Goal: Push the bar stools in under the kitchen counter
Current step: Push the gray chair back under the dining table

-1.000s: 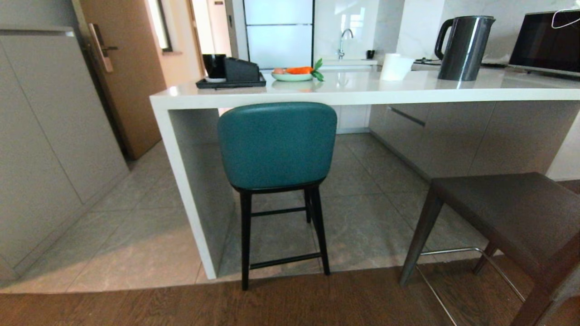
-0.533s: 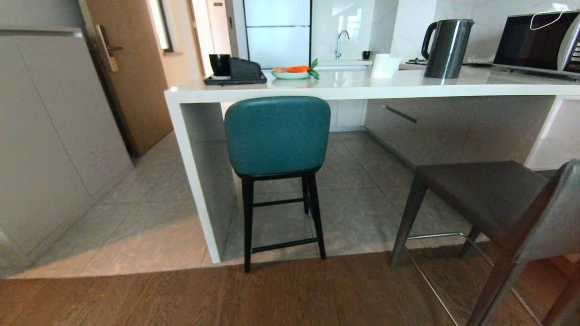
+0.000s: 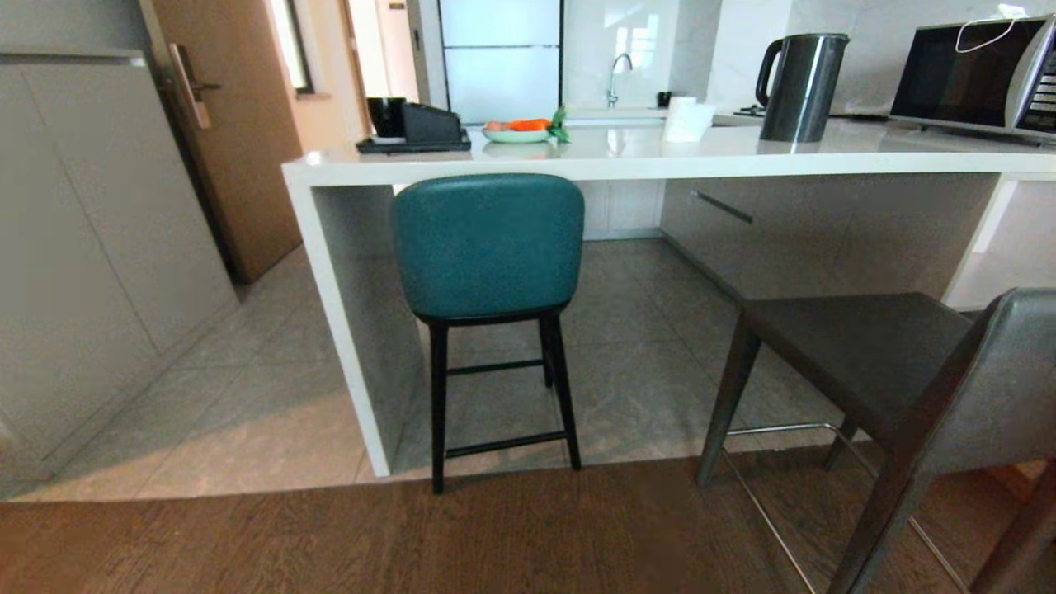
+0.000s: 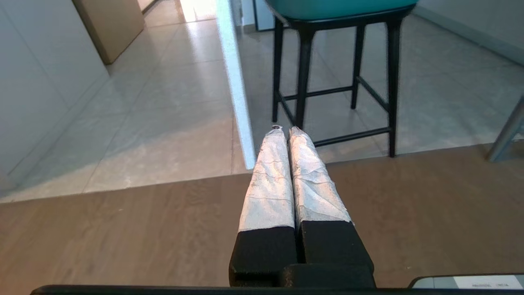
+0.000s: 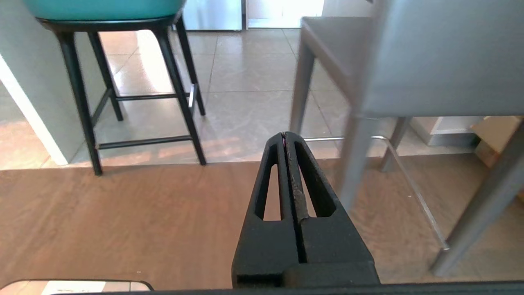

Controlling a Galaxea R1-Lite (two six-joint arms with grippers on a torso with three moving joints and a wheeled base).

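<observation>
The teal bar stool [image 3: 487, 245] stands tucked against the white kitchen counter [image 3: 627, 162], its back just below the slab edge beside the side panel [image 3: 326, 305]. The dark grey bar stool [image 3: 891, 363] stands out from the counter at the right, its back [image 3: 1002, 379] toward me, with a metal footrest [image 3: 775, 429]. Neither arm shows in the head view. My left gripper [image 4: 285, 129] is shut, low over the wood floor, pointing at the teal stool's black legs [image 4: 303, 78]. My right gripper [image 5: 283, 134] is shut and empty, a short way from the grey stool's leg [image 5: 355, 159].
On the counter stand a kettle [image 3: 799, 87], a microwave [image 3: 969, 78], a paper roll [image 3: 685, 120], a plate with a carrot [image 3: 520, 130] and a black tray [image 3: 412, 136]. Grey cabinets [image 3: 82, 247] and a wooden door [image 3: 239, 132] line the left. Tile floor [image 3: 247, 429] meets wood floor [image 3: 412, 536].
The whole head view has shifted: the camera backed away and turned right, so the grey stool's back has come into view. The stools themselves have not moved.
</observation>
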